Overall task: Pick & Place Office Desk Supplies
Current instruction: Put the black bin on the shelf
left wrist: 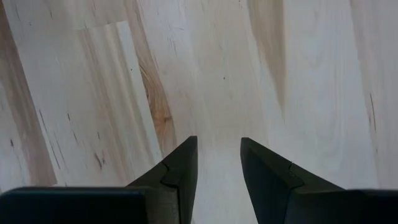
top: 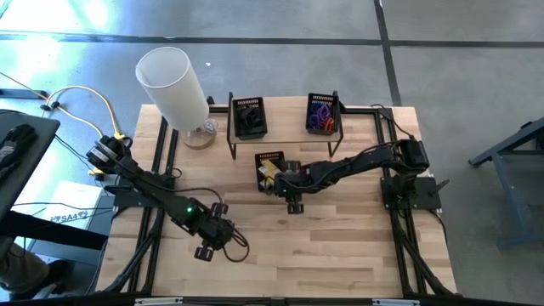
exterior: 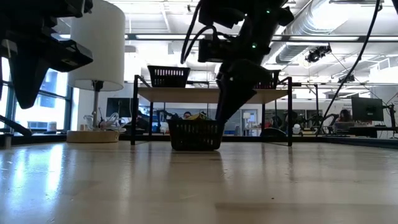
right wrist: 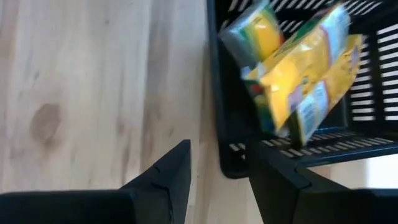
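On pale, grained wooden table [top: 340,246]: black slotted plastic basket [top: 270,161], glossy yellow packets [right wrist: 305,68] heaped inside. Beside its rim, right gripper [right wrist: 217,180], fingers parted, empty. Over bare planks, left gripper [left wrist: 217,168], parted, holding nothing.

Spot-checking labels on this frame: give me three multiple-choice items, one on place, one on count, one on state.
1. Where is the right gripper?
A. at the basket on the table
B. over the lamp
C. at the table's front edge

2. How many black baskets are in view?
A. one
B. three
C. five

3. What do the left gripper's fingers hold?
A. a yellow packet
B. a band
C. nothing

Key:
1 A, the right gripper sits at the lone basket holding yellow packets.
2 B, two baskets stand on the shelf and one on the table.
3 C, the left gripper shows bare wood between parted fingers.
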Robot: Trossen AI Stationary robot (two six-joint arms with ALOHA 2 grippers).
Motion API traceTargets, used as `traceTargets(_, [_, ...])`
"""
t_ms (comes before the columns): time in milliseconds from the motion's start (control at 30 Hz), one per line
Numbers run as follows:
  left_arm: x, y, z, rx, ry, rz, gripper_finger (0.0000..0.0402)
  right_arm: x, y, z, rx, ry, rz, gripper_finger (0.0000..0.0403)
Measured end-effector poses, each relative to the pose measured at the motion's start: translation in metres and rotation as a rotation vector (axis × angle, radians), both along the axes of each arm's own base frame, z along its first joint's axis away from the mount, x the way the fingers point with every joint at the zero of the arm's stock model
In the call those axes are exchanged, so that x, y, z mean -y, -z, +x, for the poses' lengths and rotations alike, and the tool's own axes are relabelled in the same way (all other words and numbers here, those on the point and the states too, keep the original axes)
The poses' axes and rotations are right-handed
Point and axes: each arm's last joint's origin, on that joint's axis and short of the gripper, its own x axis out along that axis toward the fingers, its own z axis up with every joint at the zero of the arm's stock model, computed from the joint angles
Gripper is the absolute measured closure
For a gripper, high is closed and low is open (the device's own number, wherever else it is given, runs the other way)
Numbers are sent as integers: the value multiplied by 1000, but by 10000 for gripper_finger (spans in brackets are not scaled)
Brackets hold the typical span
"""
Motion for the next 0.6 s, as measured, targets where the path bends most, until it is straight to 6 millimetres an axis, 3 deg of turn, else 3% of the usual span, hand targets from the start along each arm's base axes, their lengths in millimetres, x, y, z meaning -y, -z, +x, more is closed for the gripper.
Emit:
traceTargets(233, [0,0,1,6,-10,-8,285,6,-1,3,32,16,-3,263])
traceTargets(600, [1,-1,2,21,-6,-6,285,-1,39,16,-16,-42,-59,263])
